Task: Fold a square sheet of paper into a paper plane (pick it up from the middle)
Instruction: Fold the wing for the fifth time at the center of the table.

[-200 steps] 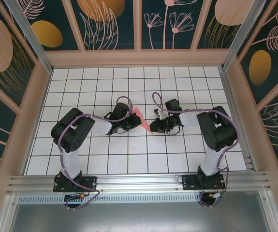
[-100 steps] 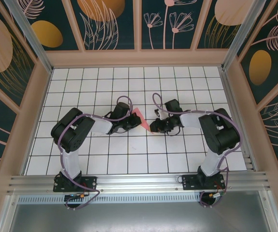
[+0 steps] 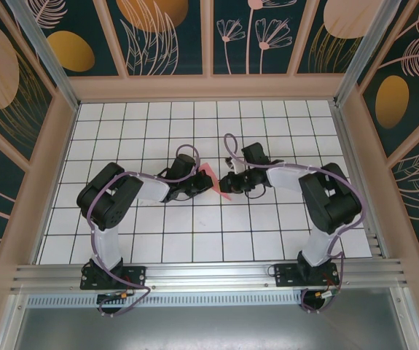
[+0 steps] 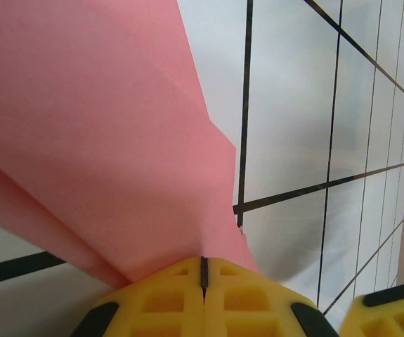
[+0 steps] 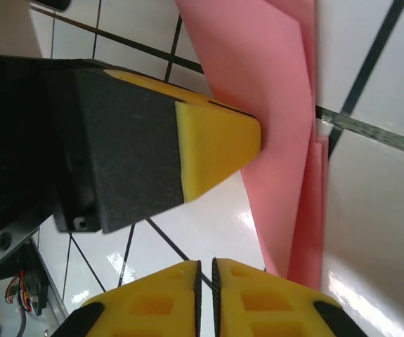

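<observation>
The left gripper (image 3: 209, 184) is stretching out over the middle of the table (image 3: 122, 131) and is pinching the pink paper (image 3: 210, 173) between its closed yellow pads. In the left wrist view those pads (image 4: 166, 302) are pressing flat together on the paper's middle. From there the paper (image 4: 96, 126) is fanning up and to the left in several folded layers, with creases running along its length. It is lying over the white table and its black grid lines (image 4: 247, 105).

The right gripper (image 3: 227, 187) is sitting just to the right of the paper and is facing the left gripper. In the right wrist view its own pads (image 5: 258, 298) are drawn together, with only a hairline slit between them and nothing caught in it. The paper's layered edge (image 5: 303, 239) is ending just beside one of these pads; whether they are touching cannot be told. A black finger of the left gripper, with a yellow tip (image 5: 216, 144), is pressing against the face of the paper.
</observation>
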Available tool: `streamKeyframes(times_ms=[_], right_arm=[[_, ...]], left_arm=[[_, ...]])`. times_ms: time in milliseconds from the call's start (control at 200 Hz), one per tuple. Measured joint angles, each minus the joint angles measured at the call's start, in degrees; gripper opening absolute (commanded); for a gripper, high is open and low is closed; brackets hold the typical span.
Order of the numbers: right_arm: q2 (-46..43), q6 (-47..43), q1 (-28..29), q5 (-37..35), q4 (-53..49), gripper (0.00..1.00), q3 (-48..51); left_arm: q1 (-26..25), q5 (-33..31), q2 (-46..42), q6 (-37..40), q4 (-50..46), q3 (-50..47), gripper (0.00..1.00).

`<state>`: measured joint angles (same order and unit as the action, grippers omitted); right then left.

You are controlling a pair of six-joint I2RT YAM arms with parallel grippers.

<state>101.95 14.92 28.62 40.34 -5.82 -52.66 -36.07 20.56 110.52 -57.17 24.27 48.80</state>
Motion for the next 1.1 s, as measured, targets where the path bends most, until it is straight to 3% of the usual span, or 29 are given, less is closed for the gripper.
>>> streamKeyframes(times_ms=[535,1101], right_arm=[[4.17,-1.33,0.20,0.07,-0.39,0.11,0.87],[-5.46,1.99,-1.27,-1.66,3.89,0.08,13.27]], left_arm=[[0.00,-0.02,0.00,0.00,-0.22,0.09,0.06],[-0.04,-0.22,0.11,-0.04,-2.16,1.07,0.05]])
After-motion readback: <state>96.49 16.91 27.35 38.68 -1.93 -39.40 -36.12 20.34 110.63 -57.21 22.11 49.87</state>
